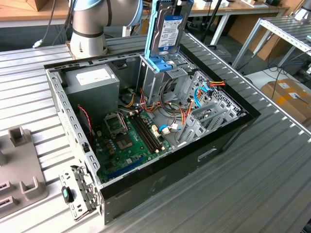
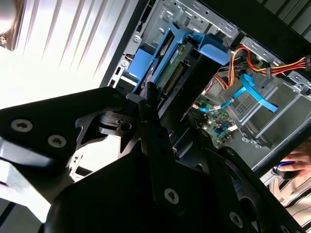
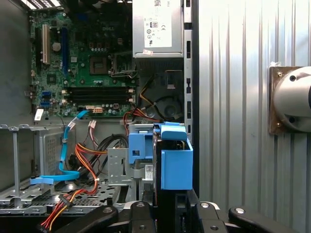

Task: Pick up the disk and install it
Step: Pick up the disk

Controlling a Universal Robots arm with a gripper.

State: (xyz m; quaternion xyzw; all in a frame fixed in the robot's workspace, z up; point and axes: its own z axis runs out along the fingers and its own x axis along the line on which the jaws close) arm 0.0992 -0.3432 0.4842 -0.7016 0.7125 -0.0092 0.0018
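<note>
Hanging upright over the drive cage (image 1: 154,80), the disk (image 1: 169,28) is clamped in the gripper (image 3: 167,209): install step, I'd say, needing dead-square alignment with that cage.

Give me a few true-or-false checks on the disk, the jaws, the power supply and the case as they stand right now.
1. The disk stands upright over the drive cage. True.
2. The jaws are open and empty. False: they are shut on the disk, as both wrist views show.
3. The grey power supply box sits on the table outside the case. False: it sits inside the case, in a corner.
4. The case lies on its side with its inside open to view. True.
</note>
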